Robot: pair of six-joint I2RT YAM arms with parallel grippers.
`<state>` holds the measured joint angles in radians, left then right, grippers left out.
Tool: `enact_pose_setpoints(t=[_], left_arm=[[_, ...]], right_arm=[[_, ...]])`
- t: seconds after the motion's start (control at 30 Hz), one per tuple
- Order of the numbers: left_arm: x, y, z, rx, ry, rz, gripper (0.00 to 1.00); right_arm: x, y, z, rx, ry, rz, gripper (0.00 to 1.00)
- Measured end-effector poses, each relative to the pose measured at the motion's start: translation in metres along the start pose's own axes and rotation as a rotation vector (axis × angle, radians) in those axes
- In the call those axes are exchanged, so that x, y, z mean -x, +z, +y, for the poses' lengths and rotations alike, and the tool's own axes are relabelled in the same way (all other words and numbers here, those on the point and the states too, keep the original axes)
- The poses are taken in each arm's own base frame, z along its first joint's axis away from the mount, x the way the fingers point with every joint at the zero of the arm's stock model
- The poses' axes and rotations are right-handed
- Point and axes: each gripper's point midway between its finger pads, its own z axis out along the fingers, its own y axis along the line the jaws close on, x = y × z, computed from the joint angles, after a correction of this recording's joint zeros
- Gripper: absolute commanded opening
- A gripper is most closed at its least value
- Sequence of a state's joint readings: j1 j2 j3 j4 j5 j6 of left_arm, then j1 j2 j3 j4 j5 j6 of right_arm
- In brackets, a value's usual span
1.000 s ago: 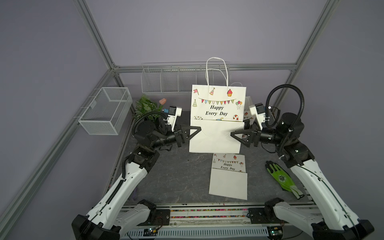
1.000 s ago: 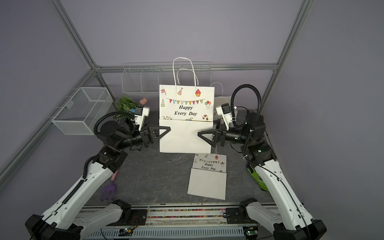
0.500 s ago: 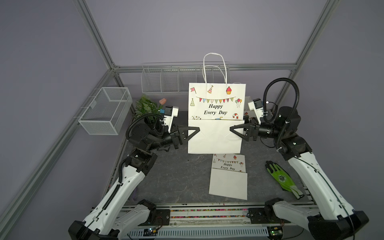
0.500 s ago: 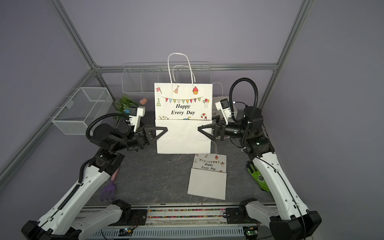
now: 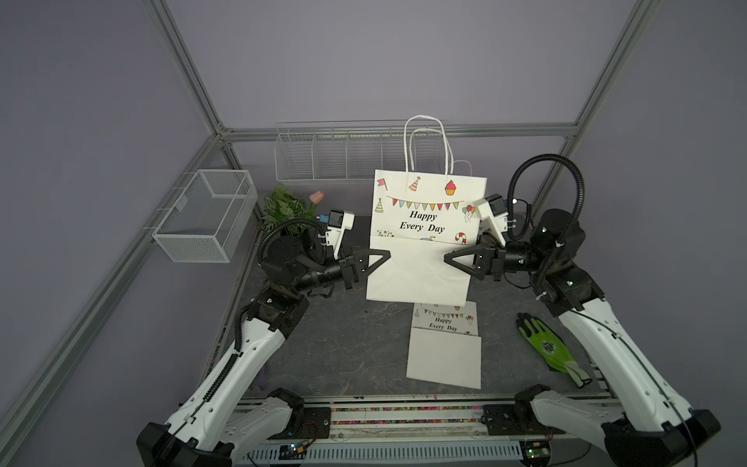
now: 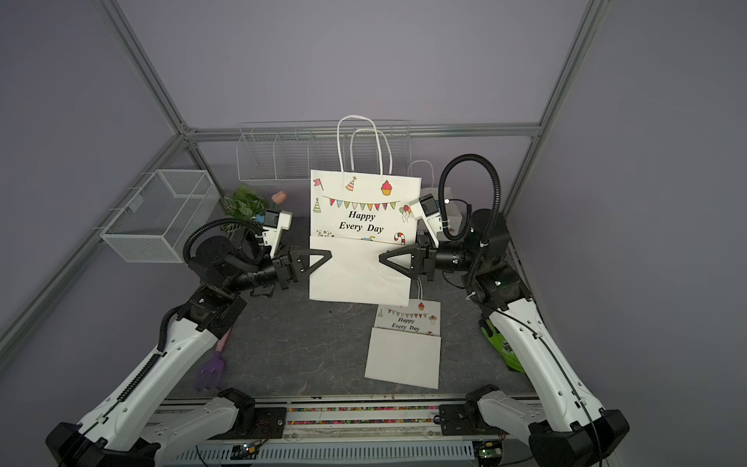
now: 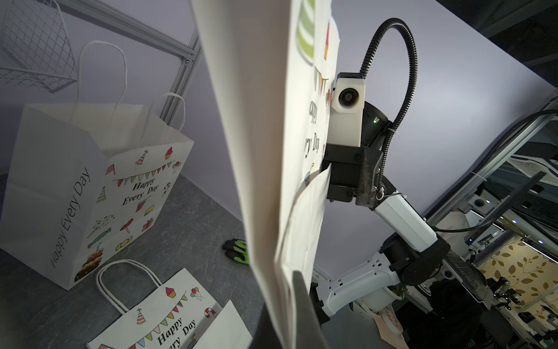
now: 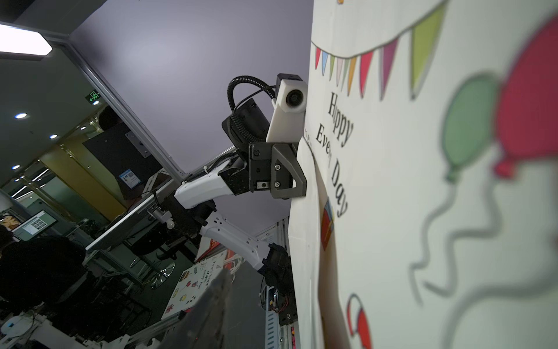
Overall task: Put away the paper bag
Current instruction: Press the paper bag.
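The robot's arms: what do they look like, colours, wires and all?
The left arm and right arm have white shells with black joints and bases. A ribbed black cable hose loops by each wrist. The left gripper and right gripper have black triangular open-frame fingers, each topped by a white boxy camera.

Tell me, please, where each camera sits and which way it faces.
Top views: above the robot's base, looking down on the table; both arms show, left claw and right claw either side of the paper bag.
Left wrist: on its own arm, looking along the bag's edge at the right arm.
Right wrist: on its own arm, looking across the bag's printed face at the left arm.
All share the bag.
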<state>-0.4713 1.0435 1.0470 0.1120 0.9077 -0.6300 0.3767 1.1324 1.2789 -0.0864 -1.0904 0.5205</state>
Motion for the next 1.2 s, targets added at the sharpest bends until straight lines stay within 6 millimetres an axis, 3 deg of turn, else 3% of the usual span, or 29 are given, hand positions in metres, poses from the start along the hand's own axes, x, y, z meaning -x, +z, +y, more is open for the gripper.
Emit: enact_pose_setpoints(t=[0.3, 0.37, 0.47, 0.6, 0.67, 0.83, 0.87, 1.0, 1.2], left_arm=[[0.001, 0.000, 0.000, 0.001, 0.003, -0.003, 0.00], [0.003, 0.000, -0.002, -0.005, 0.005, -0.011, 0.00], [0.004, 0.000, -0.003, -0.010, 0.007, -0.017, 0.00], [0.003, 0.000, -0.002, -0.009, 0.001, -0.015, 0.00], [0.001, 0.000, 0.000, -0.006, -0.003, -0.012, 0.13], [-0.015, -0.003, 0.014, 0.050, -0.020, 0.015, 0.95], [-0.017, -0.004, 0.018, 0.075, -0.019, 0.017, 1.00], [-0.018, -0.021, 0.030, 0.235, 0.006, -0.011, 1.00], [0.012, -0.064, 0.020, 0.475, 0.132, -0.150, 1.00]], right_arm=[[-0.010, 0.000, -0.015, -0.069, 0.022, 0.015, 0.45], [-0.012, 0.000, -0.018, -0.078, 0.026, 0.016, 0.38], [-0.016, 0.000, -0.022, -0.097, 0.035, 0.018, 0.19], [-0.017, -0.002, -0.025, -0.120, 0.030, 0.012, 0.07], [-0.017, -0.002, -0.024, -0.125, 0.027, 0.011, 0.07], [-0.020, -0.003, -0.030, -0.167, 0.051, 0.010, 0.07], [-0.021, -0.004, -0.032, -0.178, 0.060, 0.011, 0.07], [-0.031, -0.006, -0.044, -0.234, 0.104, 0.027, 0.07], [-0.072, -0.007, -0.072, -0.317, 0.219, 0.081, 0.07]])
